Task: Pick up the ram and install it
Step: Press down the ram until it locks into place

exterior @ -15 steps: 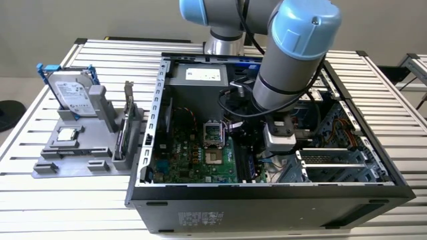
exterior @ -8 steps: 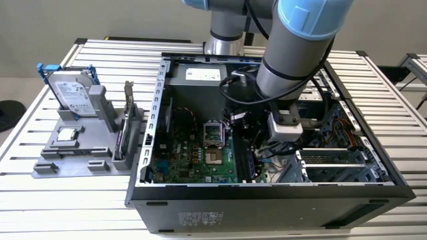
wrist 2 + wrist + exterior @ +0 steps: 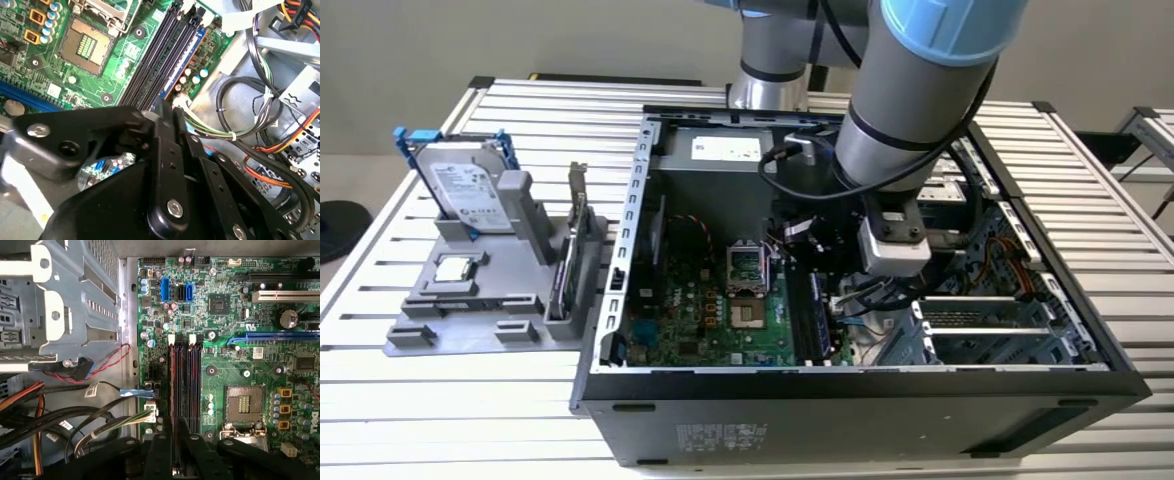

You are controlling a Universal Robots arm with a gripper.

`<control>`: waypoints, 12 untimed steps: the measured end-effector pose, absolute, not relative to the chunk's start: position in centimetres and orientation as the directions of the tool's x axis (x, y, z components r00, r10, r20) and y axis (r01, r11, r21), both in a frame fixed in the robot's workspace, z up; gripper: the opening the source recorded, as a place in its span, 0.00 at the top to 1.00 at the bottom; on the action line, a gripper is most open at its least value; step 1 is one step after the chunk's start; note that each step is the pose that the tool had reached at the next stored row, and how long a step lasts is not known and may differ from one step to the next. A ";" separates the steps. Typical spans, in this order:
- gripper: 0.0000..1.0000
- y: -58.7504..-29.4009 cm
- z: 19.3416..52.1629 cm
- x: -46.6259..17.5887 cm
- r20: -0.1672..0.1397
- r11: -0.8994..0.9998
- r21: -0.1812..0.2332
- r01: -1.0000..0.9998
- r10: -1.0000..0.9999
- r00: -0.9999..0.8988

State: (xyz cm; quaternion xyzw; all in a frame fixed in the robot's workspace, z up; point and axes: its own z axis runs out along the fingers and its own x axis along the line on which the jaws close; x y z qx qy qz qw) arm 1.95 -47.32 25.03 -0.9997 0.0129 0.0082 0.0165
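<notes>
With your gripper (image 3: 175, 452) clamped on the ram (image 3: 182, 62) over the memory slots (image 3: 186, 385), keep the stick square and press evenly.

We see the arm (image 3: 907, 110) reaching steeply down, its wrist pointing straight below. The gripper (image 3: 175, 450) sits low, its black fingers (image 3: 167, 150) drawn close together with only a thin gap between them in both wrist views.

Ram (image 3: 182, 62) in motherboard (image 3: 707, 310) slot, under hand (image 3: 167, 117).
</notes>
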 end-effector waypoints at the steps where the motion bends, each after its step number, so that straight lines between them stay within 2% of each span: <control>1: 1.00 -47.3 25.0 2.0 -0.017 -0.999 -0.033 -0.026 -0.025 1.000; 12: 1.00 -47.3 25.0 2.0 -0.017 -0.999 -0.039 -0.026 -0.025 1.000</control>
